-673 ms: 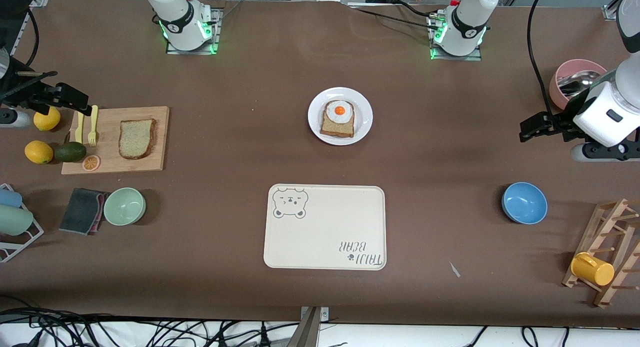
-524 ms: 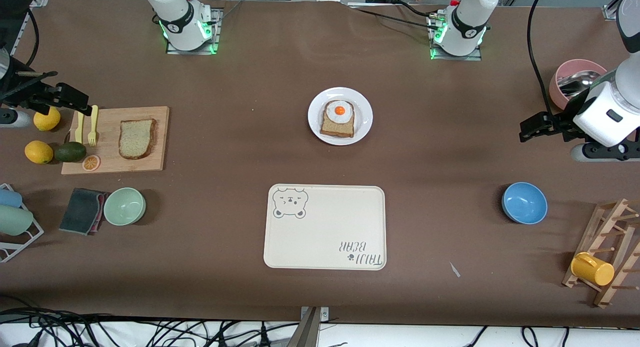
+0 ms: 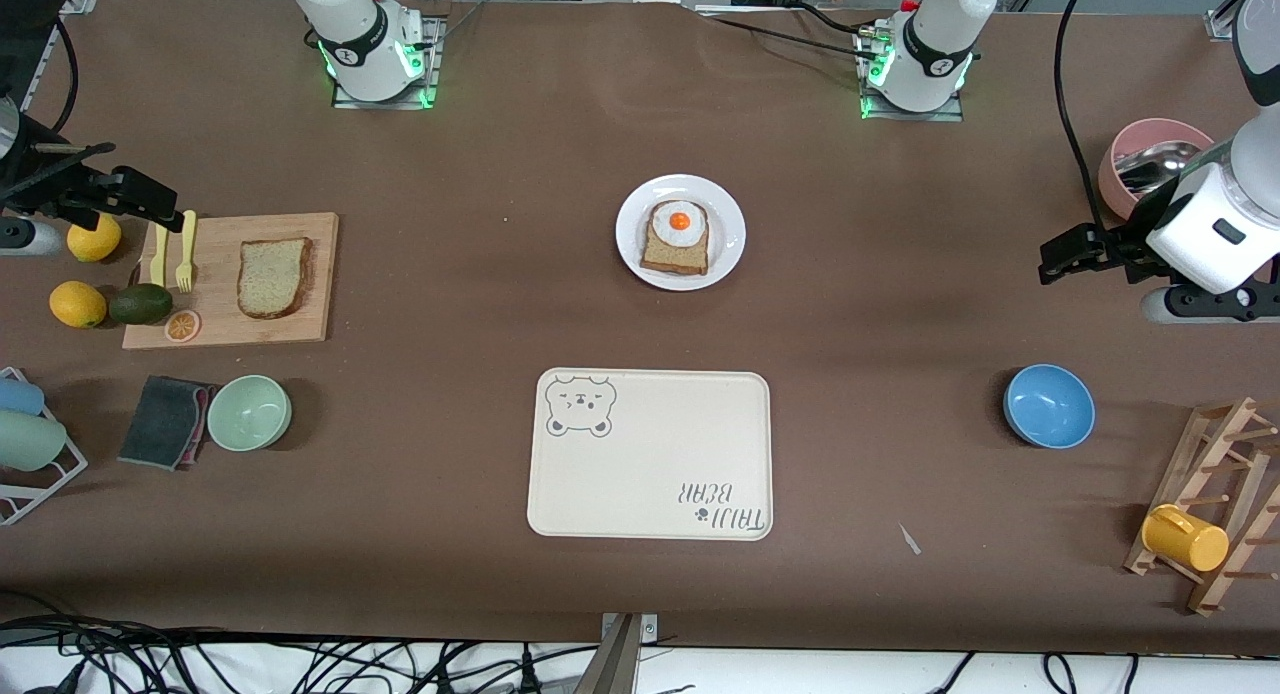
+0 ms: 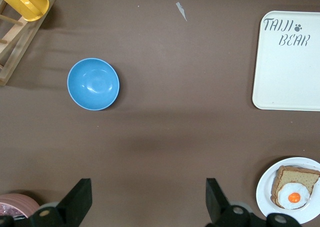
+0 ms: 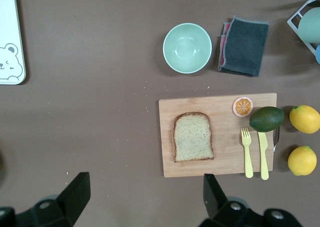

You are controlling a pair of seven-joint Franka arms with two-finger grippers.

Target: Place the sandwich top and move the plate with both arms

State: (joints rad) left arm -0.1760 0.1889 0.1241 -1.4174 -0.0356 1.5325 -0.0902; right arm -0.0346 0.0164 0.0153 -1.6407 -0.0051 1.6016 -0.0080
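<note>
The sandwich top, a speckled tan slice, lies flat on a wooden board toward the right arm's end of the table; the right wrist view shows this sandwich top too. The white plate sits mid-table with an egg-topped bread slice on it. My right gripper hangs open and empty over the board's fork end, its fingertips framing bare table. My left gripper hangs open and empty over bare table near the pink bowl, and its own view catches the plate.
A cream bear tray lies nearer the camera than the plate. A fork, avocado and lemons sit by the board, a green bowl and dark cloth nearer. A blue bowl and cup rack stand at the left arm's end.
</note>
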